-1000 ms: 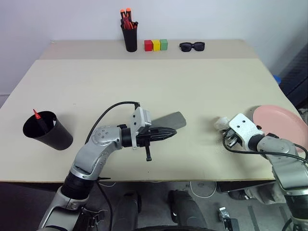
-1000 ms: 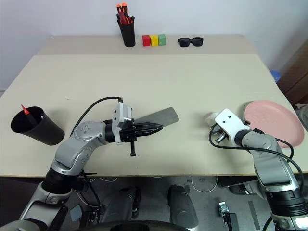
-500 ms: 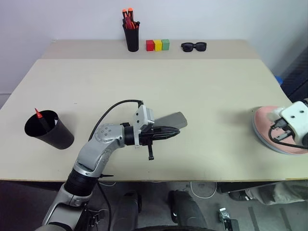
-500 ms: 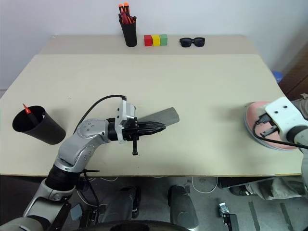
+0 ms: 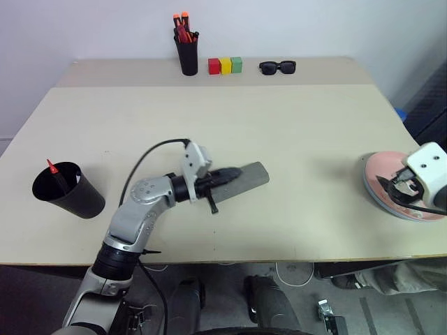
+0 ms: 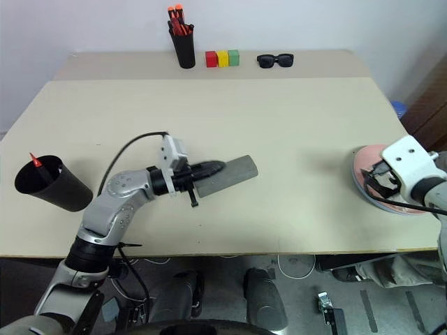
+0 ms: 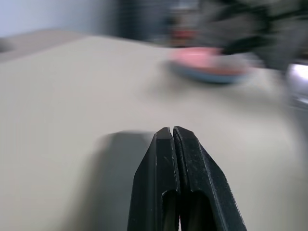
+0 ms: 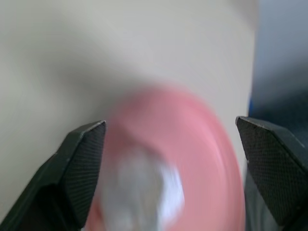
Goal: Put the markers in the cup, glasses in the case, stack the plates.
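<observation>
Two round shallow plates stacked, pink atop blue.

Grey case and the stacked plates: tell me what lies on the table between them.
Nothing: between the grey case and the stacked plates is bare table, as the left eye view shows.
</observation>
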Tool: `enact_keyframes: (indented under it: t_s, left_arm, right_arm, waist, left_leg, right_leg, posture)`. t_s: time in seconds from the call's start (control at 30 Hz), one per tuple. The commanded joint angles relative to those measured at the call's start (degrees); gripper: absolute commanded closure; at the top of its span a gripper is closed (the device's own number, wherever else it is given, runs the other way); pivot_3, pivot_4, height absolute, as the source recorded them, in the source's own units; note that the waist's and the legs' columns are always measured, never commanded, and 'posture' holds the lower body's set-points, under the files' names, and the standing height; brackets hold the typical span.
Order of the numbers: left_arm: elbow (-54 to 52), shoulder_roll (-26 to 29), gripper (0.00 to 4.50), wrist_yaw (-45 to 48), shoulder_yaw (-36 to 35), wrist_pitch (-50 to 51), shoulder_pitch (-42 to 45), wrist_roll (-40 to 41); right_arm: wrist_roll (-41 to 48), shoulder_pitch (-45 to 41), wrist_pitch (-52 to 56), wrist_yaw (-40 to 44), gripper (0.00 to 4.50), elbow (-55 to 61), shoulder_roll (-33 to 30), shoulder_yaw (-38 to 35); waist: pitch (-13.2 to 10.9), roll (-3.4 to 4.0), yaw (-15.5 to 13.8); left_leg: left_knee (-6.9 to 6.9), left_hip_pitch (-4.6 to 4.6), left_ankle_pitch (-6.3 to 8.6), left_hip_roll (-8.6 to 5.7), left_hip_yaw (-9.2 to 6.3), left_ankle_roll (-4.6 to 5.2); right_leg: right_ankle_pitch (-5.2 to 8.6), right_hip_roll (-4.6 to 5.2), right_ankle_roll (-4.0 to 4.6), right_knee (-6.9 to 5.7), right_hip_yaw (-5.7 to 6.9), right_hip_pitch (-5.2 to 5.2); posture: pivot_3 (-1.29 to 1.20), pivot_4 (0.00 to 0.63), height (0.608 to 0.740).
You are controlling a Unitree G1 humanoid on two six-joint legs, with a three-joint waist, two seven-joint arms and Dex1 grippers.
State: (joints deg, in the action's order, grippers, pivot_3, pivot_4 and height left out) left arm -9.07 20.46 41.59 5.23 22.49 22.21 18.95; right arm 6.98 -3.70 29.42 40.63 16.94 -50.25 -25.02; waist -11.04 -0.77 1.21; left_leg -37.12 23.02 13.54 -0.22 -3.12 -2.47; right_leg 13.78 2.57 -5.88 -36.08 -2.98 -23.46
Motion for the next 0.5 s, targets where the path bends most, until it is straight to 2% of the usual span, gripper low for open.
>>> enact_keyframes:
  t_s: [0.03,0.2,0.5]
  left_arm:
    - [-2.2,1.2,4.50,-6.0,-4.9,-1.8,-2.0,-2.4]
    - [-5.8,2.9,4.50,-9.9,-8.6,-0.3,-5.2,-2.7]
    - [-7.3,5.4,4.50,-11.8,-9.0,0.1,-9.0,-4.2]
  right_arm:
    - [8.7,-4.7,1.7,2.3,0.04,3.2,3.3,1.2]
    - [13.4,-7.5,2.1,5.9,0.04,0.9,5.7,6.3]
    - [12.1,-14.4,-3.1,6.4,0.04,-9.6,8.6,14.3]
  waist:
    - [0.0,-0.02,-0.1]
    - [0.0,-0.05,-0.8]
    - [0.0,-0.05,-0.4]
  left_leg:
    - [0.01,0.02,0.00,0.00,-0.02,0.00]
    - [0.00,0.14,0.00,-0.03,-0.10,0.00]
    - [0.05,0.08,0.00,-0.02,-0.06,0.00]
  right_leg:
    - [-0.01,0.01,0.00,0.00,0.00,0.00]
    - [-0.12,0.11,0.17,0.06,0.06,-0.01]
    - [-0.12,0.06,0.22,0.05,0.06,-0.03]
  posture:
    - [0.00,0.150,0.740]
    - [0.00,0.150,0.740]
    - [0.00,0.150,0.740]
